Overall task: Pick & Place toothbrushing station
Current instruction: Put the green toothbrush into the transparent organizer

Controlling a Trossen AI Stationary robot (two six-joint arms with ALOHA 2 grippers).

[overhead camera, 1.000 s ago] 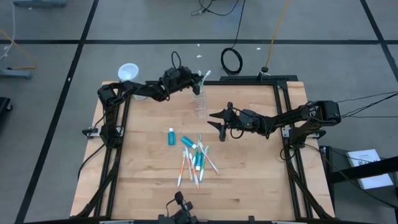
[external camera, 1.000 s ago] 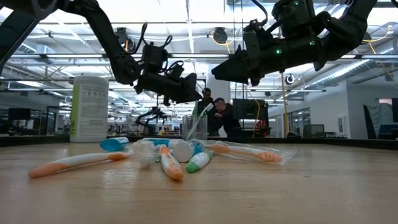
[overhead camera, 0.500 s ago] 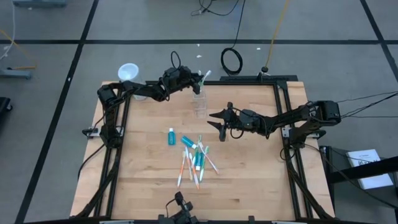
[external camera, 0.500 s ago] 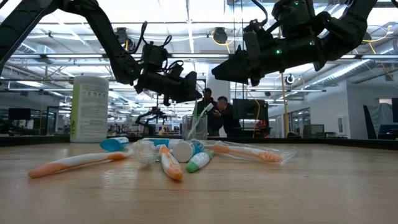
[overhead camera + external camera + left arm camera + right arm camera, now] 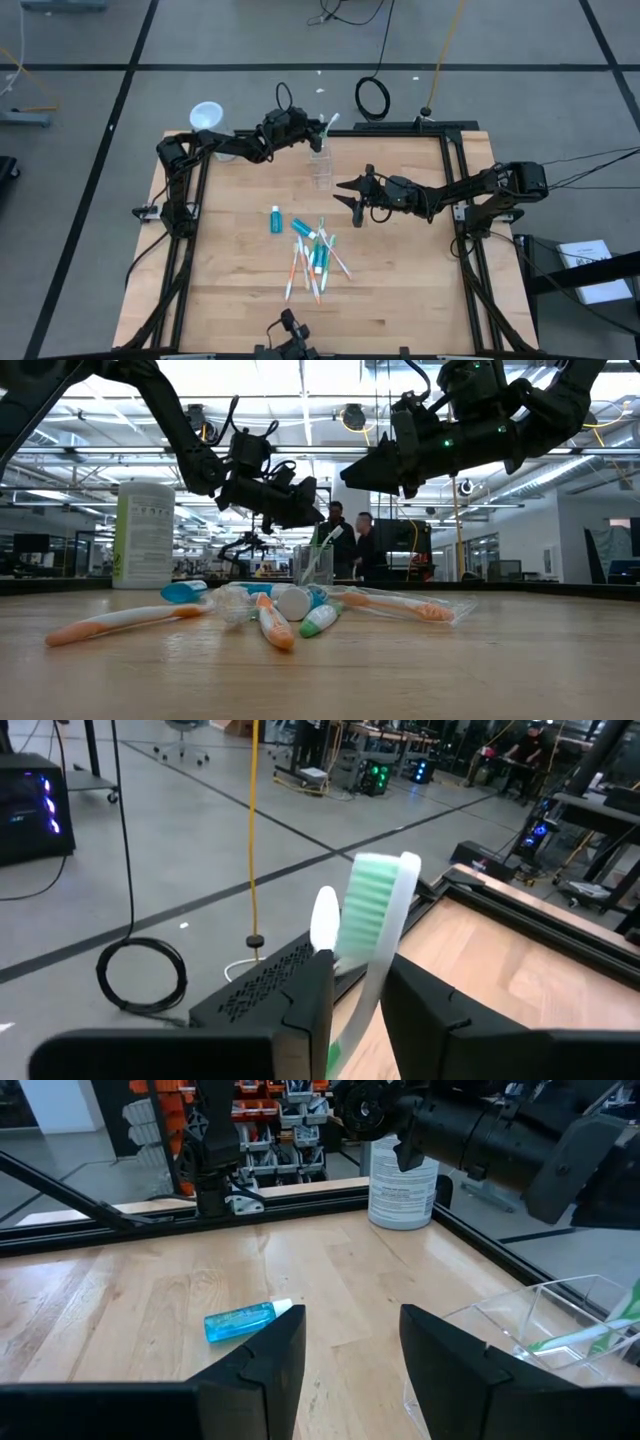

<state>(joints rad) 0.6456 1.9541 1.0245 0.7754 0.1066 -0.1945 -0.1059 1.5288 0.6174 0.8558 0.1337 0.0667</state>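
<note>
A white toothbrush with green bristles (image 5: 375,905) stands slanted in the small clear cup (image 5: 321,174) near the table's far edge, its head (image 5: 331,120) up. My left gripper (image 5: 314,137) is opening around it just above the cup. In the low view the brush (image 5: 322,555) leans inside the cup (image 5: 312,567). My right gripper (image 5: 348,192) hangs open above the table to the right of the cup, nothing between its fingers (image 5: 270,1355). More toothbrushes and blue toothpaste tubes lie in a pile (image 5: 315,257) in mid-table. My left gripper has the toothbrush's handle just below the head (image 5: 352,1025) loose between its two fingers. The fingers come nearly level from the table's left and lie across the brush. The brush stands tilted with its head above the fingers, and its lower end (image 5: 585,1340) is inside the clear cup.
A white canister with green print (image 5: 206,117) stands at the far left corner. A lone blue tube (image 5: 275,220) lies left of the pile. Bare wood stretches along the near edge and the right side. People stand in the room beyond the table.
</note>
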